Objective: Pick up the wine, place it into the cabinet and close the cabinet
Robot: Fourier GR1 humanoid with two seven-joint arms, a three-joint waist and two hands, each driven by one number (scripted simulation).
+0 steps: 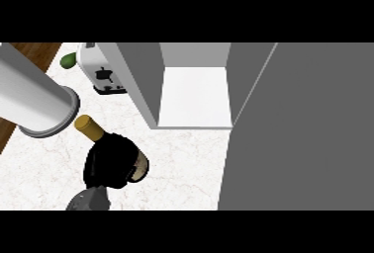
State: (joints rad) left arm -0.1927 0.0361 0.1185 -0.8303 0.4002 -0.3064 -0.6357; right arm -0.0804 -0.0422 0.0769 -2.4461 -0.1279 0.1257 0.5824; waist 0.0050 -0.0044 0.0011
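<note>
1 wine bottle point(89, 127), round neck with matte gold-tan cap: tilted, cap toward the left edge of the white veined marble counter point(175, 163), outside the cabinet. Black right hand point(110, 160): fingers curled round the bottle's body, hiding most of it. 1 grey flat-panelled cabinet point(142, 84), far edge: smooth white interior exposed, plain grey door point(306, 128) open. 1 boxy white toaster point(99, 64) and 1 rounded green object point(68, 60), far left corner. 1 smooth pale grey upright cylindrical object, flanged base, at the left edge.
</note>
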